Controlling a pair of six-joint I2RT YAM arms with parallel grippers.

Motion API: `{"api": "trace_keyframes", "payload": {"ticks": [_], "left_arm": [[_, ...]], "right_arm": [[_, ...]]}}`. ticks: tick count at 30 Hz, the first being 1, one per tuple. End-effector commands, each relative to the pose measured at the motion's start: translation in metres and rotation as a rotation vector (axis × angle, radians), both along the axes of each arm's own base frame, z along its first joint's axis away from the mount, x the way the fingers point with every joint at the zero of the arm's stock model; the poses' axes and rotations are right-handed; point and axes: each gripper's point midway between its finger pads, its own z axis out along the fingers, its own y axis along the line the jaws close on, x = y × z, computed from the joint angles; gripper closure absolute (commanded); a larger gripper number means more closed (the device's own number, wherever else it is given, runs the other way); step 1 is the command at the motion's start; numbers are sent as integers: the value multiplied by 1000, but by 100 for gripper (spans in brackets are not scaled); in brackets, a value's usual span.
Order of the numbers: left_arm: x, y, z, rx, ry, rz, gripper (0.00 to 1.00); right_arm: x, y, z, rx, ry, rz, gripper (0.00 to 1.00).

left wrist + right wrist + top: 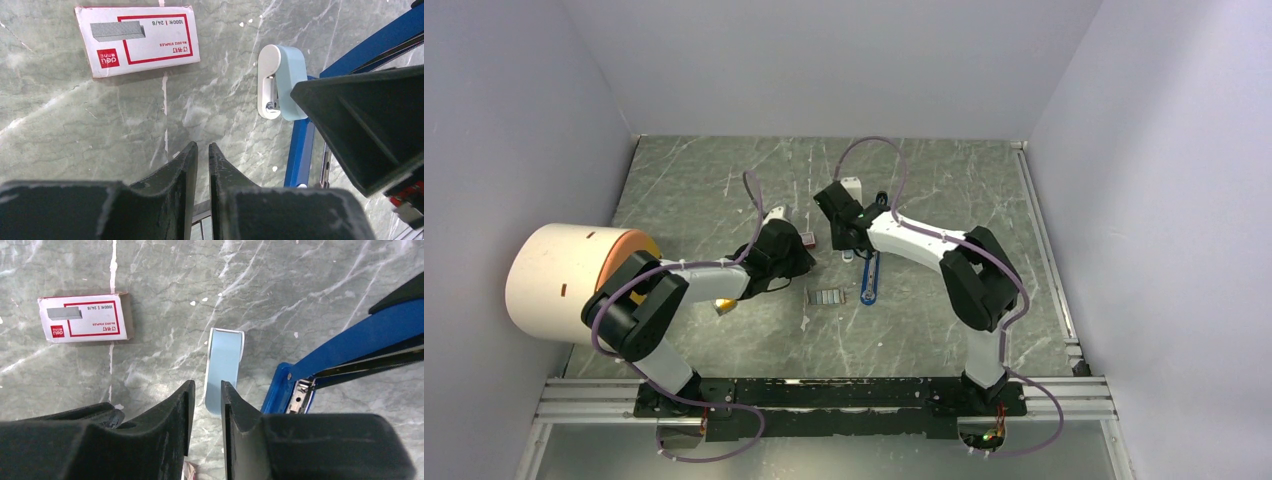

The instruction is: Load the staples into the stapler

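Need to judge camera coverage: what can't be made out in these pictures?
- staples: top view, too small to count the strips.
- stapler: right wrist view, cut off by the right edge; its near end sits behind the right tool.
- left tool: top view, fingers hidden under its own wrist.

Glossy blue stapler (350, 337), matt cardboard box (85, 318)
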Motion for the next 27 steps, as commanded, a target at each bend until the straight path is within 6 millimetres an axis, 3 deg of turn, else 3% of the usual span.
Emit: {"api": "trace_keyframes", "payload": {"ticks": [1, 8, 13, 17, 20, 23, 27], "left_arm": [[5, 0, 13, -27, -45, -5, 79], [-1, -3, 30, -64, -73, -38, 75], [-12, -3, 48, -97, -103, -73, 64], [-23, 4, 64, -109, -143, -98, 52], [-31, 10, 76, -111, -176, -110, 40], [-40, 16, 84, -95, -195, -137, 37], [-55, 28, 95, -76, -226, -157, 36]], "right_arm": [[8, -2, 48, 38, -84, -9, 68], [10, -24, 105, 100, -223, -70, 59], [11, -58, 136, 105, -322, -153, 40], [19, -84, 138, 88, -338, -210, 31], [27, -93, 135, 78, -336, -225, 23], [38, -96, 130, 76, -328, -226, 18], [55, -99, 121, 60, -304, -253, 20]]}}
